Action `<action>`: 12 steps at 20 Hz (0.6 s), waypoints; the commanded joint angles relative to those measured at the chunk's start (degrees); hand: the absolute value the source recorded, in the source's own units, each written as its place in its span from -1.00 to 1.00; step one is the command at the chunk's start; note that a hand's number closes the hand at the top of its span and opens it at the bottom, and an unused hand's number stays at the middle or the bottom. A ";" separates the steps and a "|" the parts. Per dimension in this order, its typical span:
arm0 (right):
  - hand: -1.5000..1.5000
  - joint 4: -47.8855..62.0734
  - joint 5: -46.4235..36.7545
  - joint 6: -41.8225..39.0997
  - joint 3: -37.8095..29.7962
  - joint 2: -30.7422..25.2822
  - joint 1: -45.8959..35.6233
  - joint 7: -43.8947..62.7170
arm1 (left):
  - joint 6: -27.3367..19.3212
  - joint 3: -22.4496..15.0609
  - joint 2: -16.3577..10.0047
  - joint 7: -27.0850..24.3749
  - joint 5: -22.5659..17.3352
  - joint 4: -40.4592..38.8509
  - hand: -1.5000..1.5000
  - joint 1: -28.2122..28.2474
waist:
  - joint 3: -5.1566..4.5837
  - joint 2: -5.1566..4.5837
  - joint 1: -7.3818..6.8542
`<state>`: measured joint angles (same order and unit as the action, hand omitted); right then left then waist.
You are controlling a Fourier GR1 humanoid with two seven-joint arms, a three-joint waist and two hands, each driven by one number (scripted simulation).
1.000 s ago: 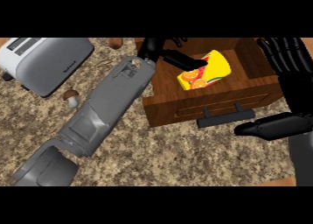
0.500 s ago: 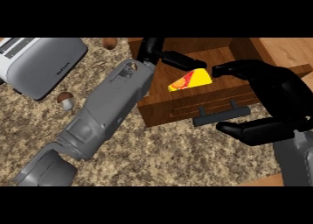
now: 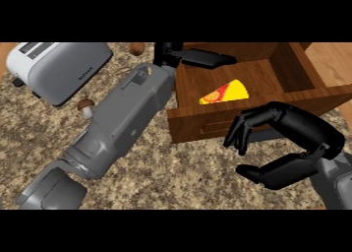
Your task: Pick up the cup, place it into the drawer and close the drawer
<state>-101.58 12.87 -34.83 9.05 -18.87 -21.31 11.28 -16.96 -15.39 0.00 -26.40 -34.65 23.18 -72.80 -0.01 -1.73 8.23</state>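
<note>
Your cup is lying on its side inside the open wooden drawer, down on the floor near the front wall. It's yellow with a red-orange print and looks like a wedge from up here. The long axis runs lower-left to upper-right, with the wide end pointing up-right. Your left hand is over the drawer's back-left corner, fingers stretched out straight, holding nothing. Your right hand sits just in front of the drawer face above the speckled desk, fingers curled toward the thumb with nothing in it.
</note>
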 commanded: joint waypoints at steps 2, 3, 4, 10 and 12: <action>-1.00 -2.45 -12.82 -1.02 2.87 -5.13 5.05 -2.20 | -1.98 -0.34 0.00 -1.46 -2.39 -0.60 -1.00 0.49 | 0.10 0.93 -2.68; -1.00 -4.73 -15.45 0.25 3.19 -5.97 3.23 -0.71 | -1.06 0.65 0.00 -2.56 -2.23 -1.34 -1.00 1.75 | 0.02 1.11 -3.83; -1.00 -1.28 -21.09 2.39 5.18 -4.35 4.04 -3.48 | -1.92 0.56 0.00 -1.68 -2.82 -0.83 -1.00 0.05 | 0.10 0.84 -4.58; -1.00 12.93 -33.73 10.65 9.19 -1.55 5.31 -9.34 | 2.15 1.82 -0.13 -5.46 -2.37 1.79 -1.00 6.02 | 0.05 1.46 -9.03; -1.00 19.15 -36.96 11.29 12.26 0.22 2.87 -10.07 | 2.59 2.77 -0.04 -3.92 -3.09 2.23 -1.00 5.06 | 0.05 1.39 -9.41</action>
<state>-90.87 -17.04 -26.53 17.56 -20.69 -16.99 3.18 -15.17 -13.37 -0.05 -31.01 -37.31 23.70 -68.88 0.04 -0.63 0.76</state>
